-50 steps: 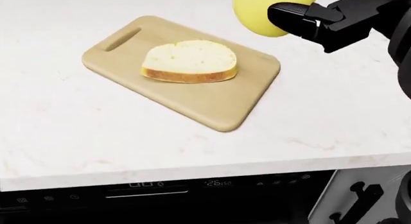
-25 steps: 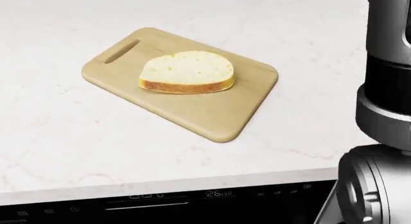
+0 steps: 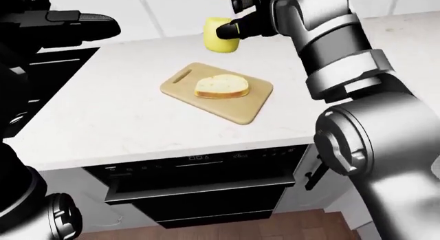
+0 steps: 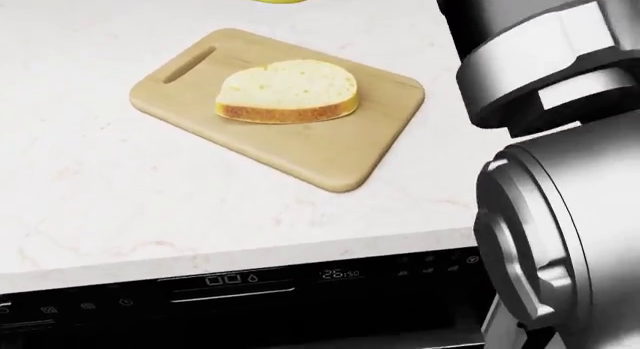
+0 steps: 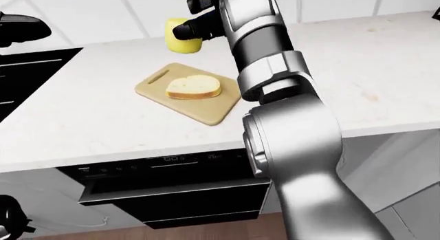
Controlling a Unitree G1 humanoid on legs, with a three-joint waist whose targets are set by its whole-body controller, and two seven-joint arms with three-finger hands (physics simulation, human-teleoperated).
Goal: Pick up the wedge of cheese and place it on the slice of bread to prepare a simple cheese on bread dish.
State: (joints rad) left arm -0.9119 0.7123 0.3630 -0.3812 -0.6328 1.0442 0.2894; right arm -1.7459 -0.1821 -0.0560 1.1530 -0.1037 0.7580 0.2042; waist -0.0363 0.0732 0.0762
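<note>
Left hand [image 3: 72, 28] occupies the upper left of the left-eye view as a dark shape over the black surface beside the counter; whether its fingers are open or closed cannot be told. White marble-patterned counter [image 3: 103, 116] spans the middle of all three views, with a black oven [image 3: 199, 191] and its lit control strip set under the counter edge along the lower part of each frame. Wooden cutting board [image 4: 190, 101], with a slot handle at its upper-left corner, lies flat on the counter at centre, turned at an angle to the counter edge. Slice of bread [image 4: 287, 92] rests flat on the board, near its middle, crust edge toward the bottom of the frame. Wedge of cheese [image 3: 218, 34], pale yellow, sits above and slightly right of the board in the left-eye view, apart from the bread and not over it; in the head view only its lower edge shows at the top of the frame. Right hand [image 3: 237, 28] is at the right side of the cheese, with dark fingers [image 3: 225, 30] closed against it, gripping it; whether the cheese rests on the counter or is held just clear of it cannot be told. Silver right arm [image 5: 275, 95] fills the right of the head and left-eye views and the middle of the right-eye view, running from the lower right up to the hand.
</note>
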